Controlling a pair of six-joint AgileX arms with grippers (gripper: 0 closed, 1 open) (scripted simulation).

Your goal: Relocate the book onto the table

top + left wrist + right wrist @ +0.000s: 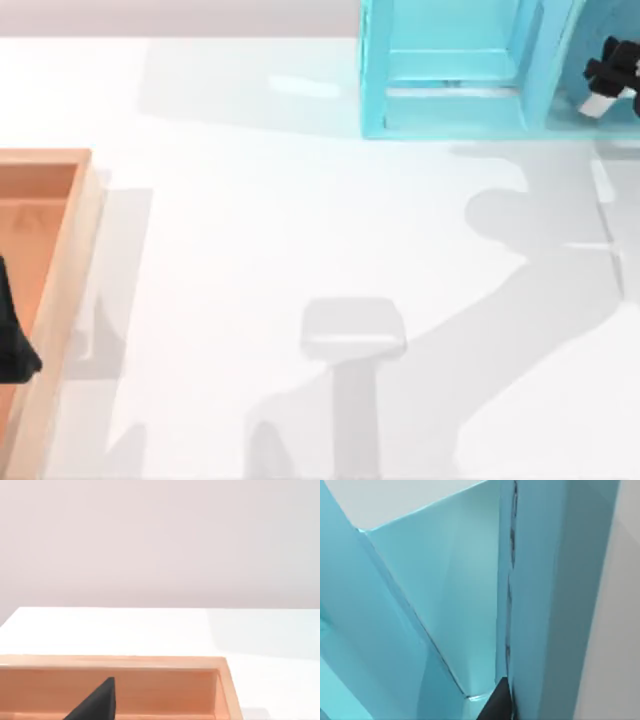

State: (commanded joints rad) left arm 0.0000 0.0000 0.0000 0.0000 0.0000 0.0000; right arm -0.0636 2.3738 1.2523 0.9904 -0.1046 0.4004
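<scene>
The right gripper (612,76) is up at the back right corner of the table (250,230). It is reaching into the light blue shelf unit (450,70) that stands along the back edge there. From the right wrist view, 1 dark fingertip (499,702) is pressed close to a blue panel of the shelf (540,595). Whether these fingers are open or closed, I cannot tell.

I cannot make out the book for sure. A thin dark line runs down the edge of that blue panel in the right wrist view, but I cannot tell what it is.

The left gripper (12,340) sits at the left edge of the table, over the wooden tray (60,260). In the left wrist view, 1 dark finger (97,702) pokes up in front of the tray wall (150,685). I cannot tell if it is open or closed either.
</scene>
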